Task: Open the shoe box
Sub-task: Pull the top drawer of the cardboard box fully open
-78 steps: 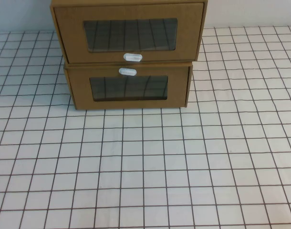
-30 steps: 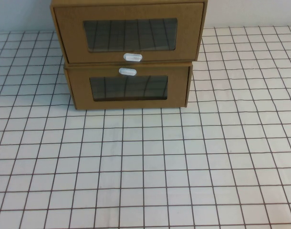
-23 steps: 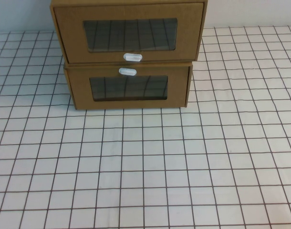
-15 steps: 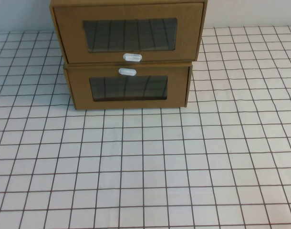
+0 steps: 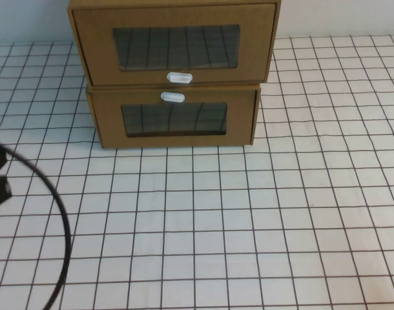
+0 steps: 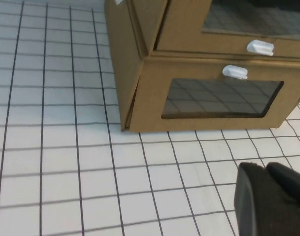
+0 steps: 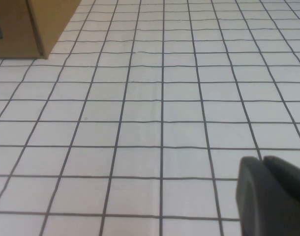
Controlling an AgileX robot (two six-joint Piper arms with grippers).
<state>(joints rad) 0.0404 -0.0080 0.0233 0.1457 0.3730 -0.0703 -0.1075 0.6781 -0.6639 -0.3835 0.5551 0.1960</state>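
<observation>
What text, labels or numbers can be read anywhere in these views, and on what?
No readable text in any view.
Upper shoe box: plain brown card, dark window, blank white upper tab.
Lower shoe box: the same, blank white lower tab.
Cloth: grid lines only.
Left gripper, low in front of the lower shoe box, and right gripper, over bare cloth apart from the boxes: plain dark, jaws shut, unmarked.

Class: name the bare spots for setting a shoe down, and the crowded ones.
Free: the checked cloth in front of the stacked shoe boxes and the strip to their right. Crowded: the left edge, where the left tool, shut, hovers. The right tool, shut, is over cloth front-right of the boxes.
</observation>
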